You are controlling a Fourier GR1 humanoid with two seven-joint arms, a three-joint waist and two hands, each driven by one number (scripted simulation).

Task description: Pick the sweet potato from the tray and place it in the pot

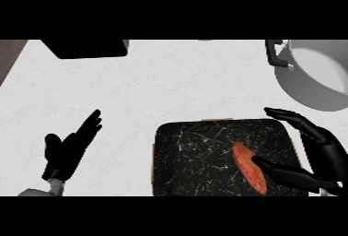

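An orange sweet potato (247,166) lies lengthwise on the dark marbled tray (197,156) at the lower middle of the counter. My right hand (325,154) hovers over the tray's right edge, fingers spread and open; its thumb (285,173) lies against the sweet potato's right side, while the fingers arch above the tray's far right corner. The grey pot (316,76) with a black handle stands at the upper right, partly cut off by the view's edge. My left hand (68,150) rests open at the lower left, fingers up.
A black box-like object (87,47) sits at the counter's far edge, upper left. The counter's brown edge (8,55) shows in the top left corner. White counter lies between the tray and the pot.
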